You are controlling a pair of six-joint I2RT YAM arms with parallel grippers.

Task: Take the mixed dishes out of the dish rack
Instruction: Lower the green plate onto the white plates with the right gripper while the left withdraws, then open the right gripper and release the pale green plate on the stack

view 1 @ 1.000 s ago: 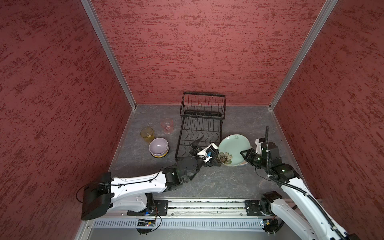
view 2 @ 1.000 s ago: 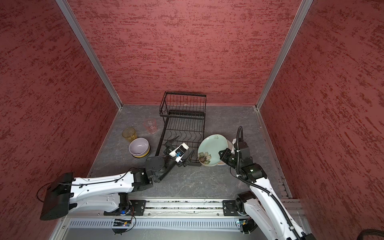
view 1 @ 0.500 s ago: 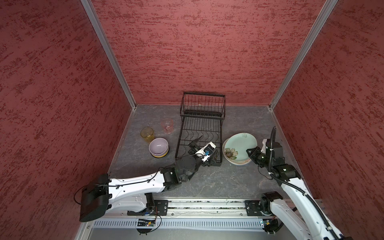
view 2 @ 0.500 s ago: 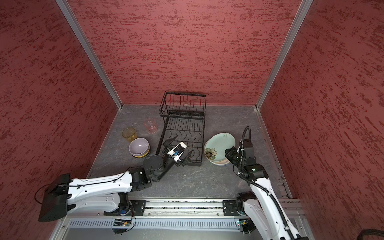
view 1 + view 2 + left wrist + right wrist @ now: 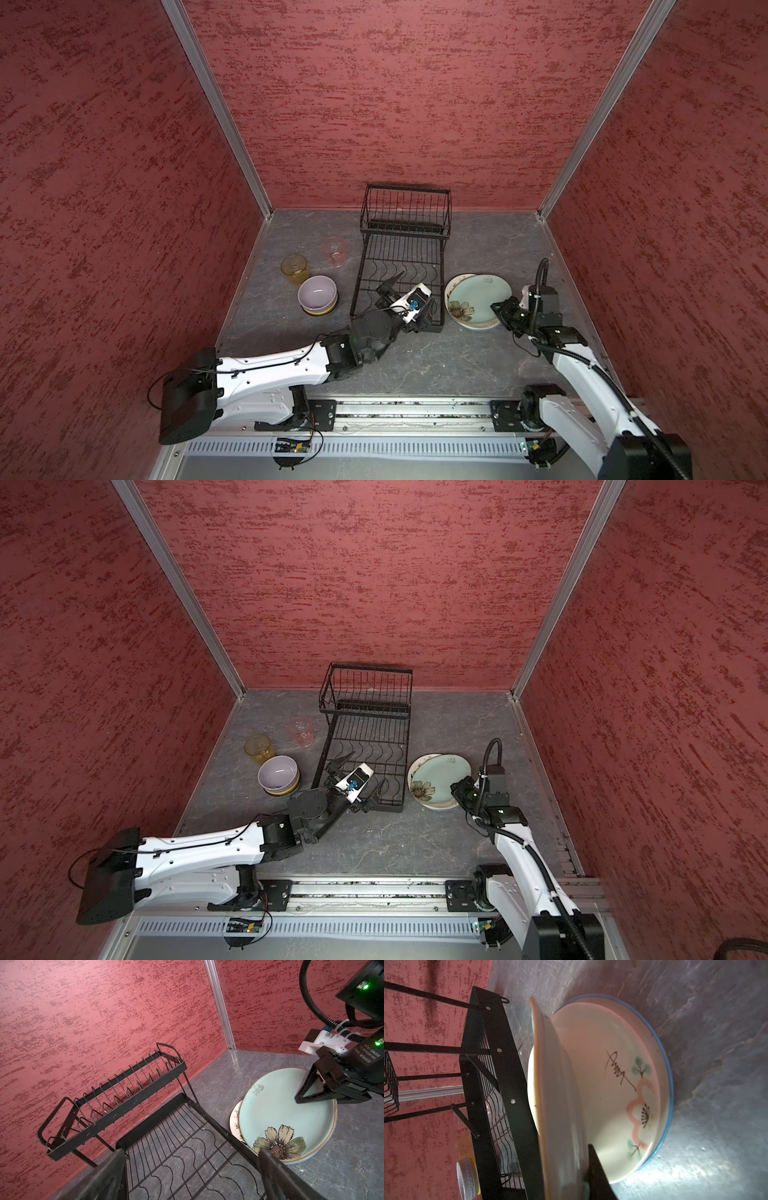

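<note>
when the scene is looked at from above, the dish rack (image 5: 405,226) is seen standing on the grey table (image 5: 415,365) in both top views. the green flower plate (image 5: 478,295) is found just beside the rack's right side, on top of a white plate (image 5: 451,284). its near rim is pinched by the right gripper (image 5: 500,313), which is closed on it. the left gripper (image 5: 415,291) is held over the rack's low front part, with its jaws spread wide. left of the rack, a lilac bowl (image 5: 317,291) is set in a yellow bowl (image 5: 321,312), and an amber glass (image 5: 294,268) and a pink glass (image 5: 334,250) are stood near them.

from the left wrist, the left fingers (image 5: 280,1176) are seen far apart over the wavy wires of the dish rack (image 5: 124,1101). the green flower plate (image 5: 286,1113) is seen clamped at its rim by the right gripper (image 5: 307,1097).

from the right wrist, the green flower plate (image 5: 558,1105) is seen edge on, with its held side lifted a little off the white plate (image 5: 612,1084), which is painted with a pink flower and ringed in blue.
</note>
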